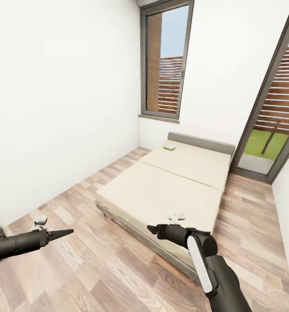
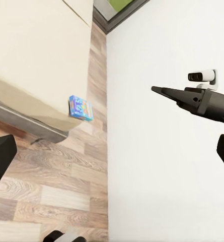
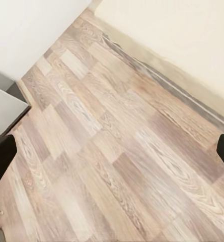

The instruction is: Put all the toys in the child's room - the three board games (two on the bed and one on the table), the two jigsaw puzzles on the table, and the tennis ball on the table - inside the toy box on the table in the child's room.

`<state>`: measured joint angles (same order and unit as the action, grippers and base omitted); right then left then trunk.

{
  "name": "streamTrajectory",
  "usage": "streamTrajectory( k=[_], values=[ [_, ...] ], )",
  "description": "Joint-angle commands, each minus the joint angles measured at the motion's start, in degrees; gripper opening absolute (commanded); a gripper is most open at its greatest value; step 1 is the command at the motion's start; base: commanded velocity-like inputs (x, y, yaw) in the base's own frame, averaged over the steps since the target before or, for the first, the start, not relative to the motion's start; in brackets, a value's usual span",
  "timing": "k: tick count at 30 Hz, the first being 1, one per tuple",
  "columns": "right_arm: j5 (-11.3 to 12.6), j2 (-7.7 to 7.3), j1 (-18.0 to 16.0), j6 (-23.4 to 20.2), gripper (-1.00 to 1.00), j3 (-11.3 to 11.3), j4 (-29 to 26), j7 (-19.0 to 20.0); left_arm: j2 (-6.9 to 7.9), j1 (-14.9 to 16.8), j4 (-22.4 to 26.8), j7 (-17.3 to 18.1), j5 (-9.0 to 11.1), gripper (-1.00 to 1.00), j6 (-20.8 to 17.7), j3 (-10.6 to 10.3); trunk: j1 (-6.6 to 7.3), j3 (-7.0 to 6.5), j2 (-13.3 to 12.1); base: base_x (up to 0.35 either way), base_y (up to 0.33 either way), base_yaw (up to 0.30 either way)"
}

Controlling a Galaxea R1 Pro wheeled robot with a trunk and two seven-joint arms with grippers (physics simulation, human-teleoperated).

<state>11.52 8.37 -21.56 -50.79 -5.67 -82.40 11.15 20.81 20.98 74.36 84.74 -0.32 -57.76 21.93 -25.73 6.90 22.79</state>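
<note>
dark grey tubular arms, black pointed fingers [image 1: 60, 234], white stripe along the right forearm [image 1: 200, 260].

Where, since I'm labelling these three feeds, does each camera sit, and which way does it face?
Head: on the head, facing down over the bed, both arms low.
Left wrist: by the left claw, facing the bed's corner, blue board game, wall; right claw crosses it.
Right wrist: by the right claw, facing floor.
Shared: bed edge, plank floor.
</note>
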Motion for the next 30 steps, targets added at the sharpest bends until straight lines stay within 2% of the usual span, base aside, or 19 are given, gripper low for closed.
streamTrajectory(
  k=[1, 15, 30],
  values=[
    [-0.1, 0.03, -0.1, -0.3, 1.00, 0.0, 0.0, 0.2, 0.01, 0.0, 0.0, 0.3, 0.0, 1.00, -0.6, 0.0, -0.05, 0.11, 0.1, 0.113, 0.285, -0.276],
    [-0.1, 0.02, -0.1, -0.3, 1.00, 0.1, 0.2, 0.2, 0.02, 0.0, 0.0, 0.2, -0.1, 1.00, -0.6, 0.0, -0.05, -0.18, 0.1, 0.106, 0.284, -0.276],
    [-0.1, 0.06, -0.1, -0.3, 1.00, 0.0, 0.2, 0.2, 0.02, 0.0, 0.0, 0.2, -0.1, 1.00, -0.6, 0.0, -0.05, -0.48, 0.1, 0.012, 0.246, -0.276]
  ],
)
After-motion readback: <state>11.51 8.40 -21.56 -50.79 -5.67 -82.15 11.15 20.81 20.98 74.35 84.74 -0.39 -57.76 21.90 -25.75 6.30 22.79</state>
